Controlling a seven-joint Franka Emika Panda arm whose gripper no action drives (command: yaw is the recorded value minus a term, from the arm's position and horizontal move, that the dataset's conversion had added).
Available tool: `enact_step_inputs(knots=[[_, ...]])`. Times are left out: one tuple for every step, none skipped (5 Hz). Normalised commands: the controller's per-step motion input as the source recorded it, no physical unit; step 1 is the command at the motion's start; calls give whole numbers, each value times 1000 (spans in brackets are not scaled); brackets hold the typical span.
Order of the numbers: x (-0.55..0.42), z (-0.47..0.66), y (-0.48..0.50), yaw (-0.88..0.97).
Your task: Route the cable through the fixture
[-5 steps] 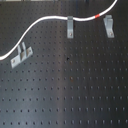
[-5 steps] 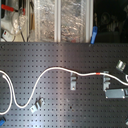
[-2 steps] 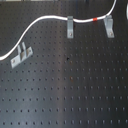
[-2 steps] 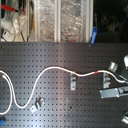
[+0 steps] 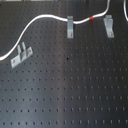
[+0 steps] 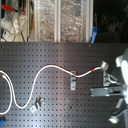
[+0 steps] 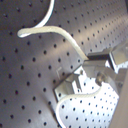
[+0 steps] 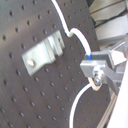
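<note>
Black board [image 5: 70, 90] full of little holes fills the first exterior view; three small metal clips stand on it. One clip [image 5: 70, 26] sits at 12 o'clock, a second clip [image 5: 108, 26] at 2 o'clock, a third clip [image 5: 20, 55] at 9 o'clock. The cable [image 5: 37, 20] is long, thin, white and bendy; it snakes from 9 o'clock up across the middle clip, with a short red band [image 5: 91, 18] between the two upper clips. In the second exterior view the gripper [image 6: 107, 91] is at 3 o'clock, near the cable's red end; it is closed and holding the cable.
</note>
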Motion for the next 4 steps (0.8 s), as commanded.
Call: enact_step_inputs(knots=[[-5, 0, 19, 0], [-47, 21, -10, 109], [-221, 3, -47, 777], [0, 23, 0, 0]])
